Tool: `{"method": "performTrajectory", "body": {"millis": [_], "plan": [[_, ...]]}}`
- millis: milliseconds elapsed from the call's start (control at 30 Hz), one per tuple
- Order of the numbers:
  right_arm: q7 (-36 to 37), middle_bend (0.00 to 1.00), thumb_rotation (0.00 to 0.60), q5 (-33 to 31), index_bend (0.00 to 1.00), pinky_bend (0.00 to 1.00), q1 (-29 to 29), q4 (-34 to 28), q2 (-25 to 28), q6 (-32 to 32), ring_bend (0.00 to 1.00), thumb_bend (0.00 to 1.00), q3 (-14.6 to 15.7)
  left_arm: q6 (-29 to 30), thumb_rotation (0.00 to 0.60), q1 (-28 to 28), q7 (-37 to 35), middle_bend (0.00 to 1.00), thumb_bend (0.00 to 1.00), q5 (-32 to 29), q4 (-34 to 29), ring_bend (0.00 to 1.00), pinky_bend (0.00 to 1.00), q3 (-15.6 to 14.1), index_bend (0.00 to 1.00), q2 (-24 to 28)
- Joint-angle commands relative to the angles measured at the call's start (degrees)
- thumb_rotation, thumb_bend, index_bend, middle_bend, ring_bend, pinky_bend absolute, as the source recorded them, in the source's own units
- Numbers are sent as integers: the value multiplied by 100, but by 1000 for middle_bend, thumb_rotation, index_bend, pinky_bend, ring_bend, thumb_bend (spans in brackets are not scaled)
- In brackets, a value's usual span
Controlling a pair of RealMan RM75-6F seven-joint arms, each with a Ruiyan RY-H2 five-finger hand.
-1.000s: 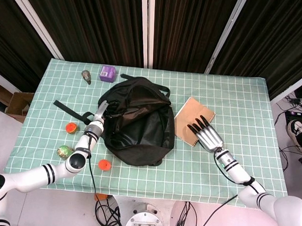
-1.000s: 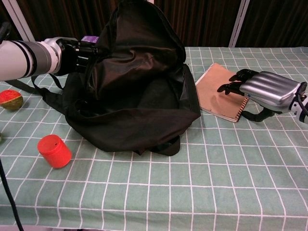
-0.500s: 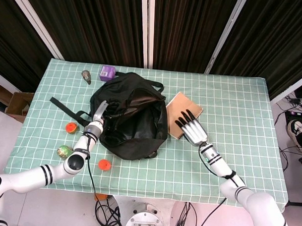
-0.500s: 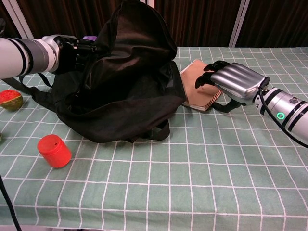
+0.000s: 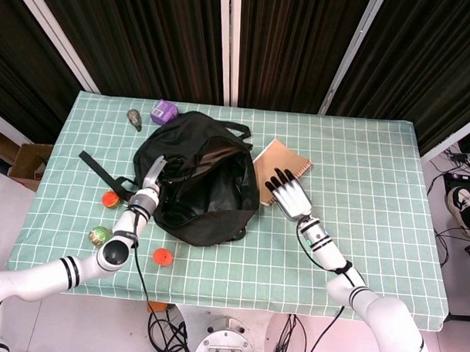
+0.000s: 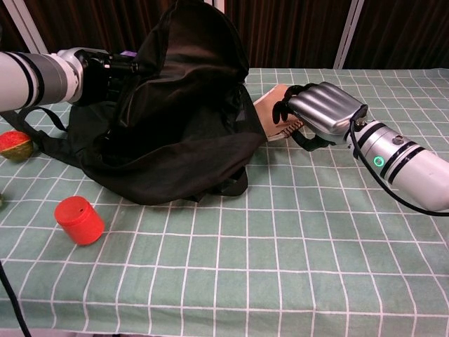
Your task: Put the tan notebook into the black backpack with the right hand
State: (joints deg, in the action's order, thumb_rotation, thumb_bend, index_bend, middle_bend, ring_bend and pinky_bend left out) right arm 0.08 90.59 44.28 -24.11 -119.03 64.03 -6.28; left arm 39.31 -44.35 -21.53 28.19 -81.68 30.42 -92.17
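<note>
The black backpack [image 5: 203,192] [image 6: 175,119] lies at the table's middle left, its mouth facing right. My left hand [image 5: 153,173] [image 6: 105,70] grips the bag's upper fabric and holds it raised. The tan notebook [image 5: 280,157] [image 6: 273,116] is tilted, and its left edge touches the backpack's right side. My right hand [image 5: 287,195] [image 6: 324,109] grips the notebook's near end, fingers on top and thumb below it.
A purple cube [image 5: 161,111] and a grey object [image 5: 133,118] stand behind the bag. An orange fruit [image 5: 109,199], a green ball [image 5: 99,235] and a red cylinder [image 5: 163,256] [image 6: 79,220] lie at the front left. A strap [image 5: 96,163] trails leftward.
My right hand has carried the notebook leftward, still against the backpack's right side. The bag has been pushed left by the notebook.
</note>
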Motion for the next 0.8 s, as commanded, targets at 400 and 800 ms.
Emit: {"method": "performTrajectory", "body": {"millis": [400,800], "plan": [[276,652,600,280,931,455,-427,-332,496,1259,411,615,331,-86,600,190,-139,735,486,127,-454,706,540,-26,650,302],[636,677,600,721,1000,476,-1042,-2032,1885,3217,425,527,402,-267,600,333,-247,721,490,207,-1176,691,540,-101,641,795]]}}
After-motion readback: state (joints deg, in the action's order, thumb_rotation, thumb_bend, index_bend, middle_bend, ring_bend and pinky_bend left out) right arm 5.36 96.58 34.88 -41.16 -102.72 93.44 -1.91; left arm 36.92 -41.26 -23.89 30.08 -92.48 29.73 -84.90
